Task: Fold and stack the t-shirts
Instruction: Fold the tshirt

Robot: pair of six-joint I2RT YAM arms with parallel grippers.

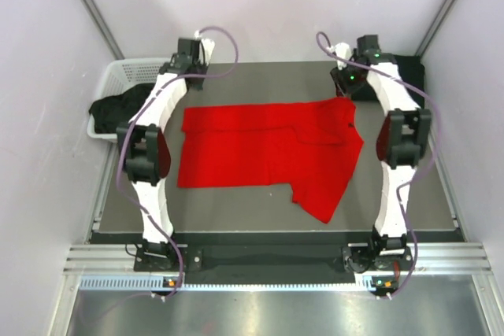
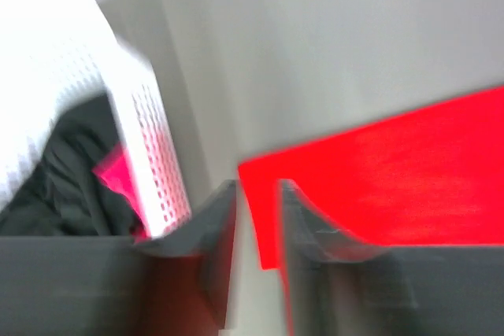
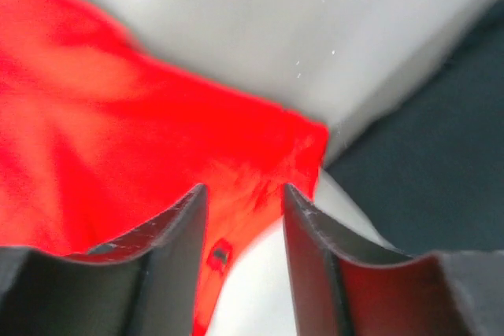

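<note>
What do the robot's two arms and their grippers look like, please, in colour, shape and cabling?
The left arm and right arm have white rounded links joined by bulky black joint housings. A lilac-grey cable loops along each. Small green lights glow near the right wrist. The left gripper and right gripper each have two dark grey, tapering fingers.

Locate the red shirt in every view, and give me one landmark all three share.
Top external: red shirt spread flat at mid-table, between the two arms.
Left wrist: shirt on the right side, blurred, with one corner reaching lower centre.
Right wrist: shirt across the left and centre, with a corner pointing right.
Shared landmark: the grey table under the shirt, which shows in all three.
</note>
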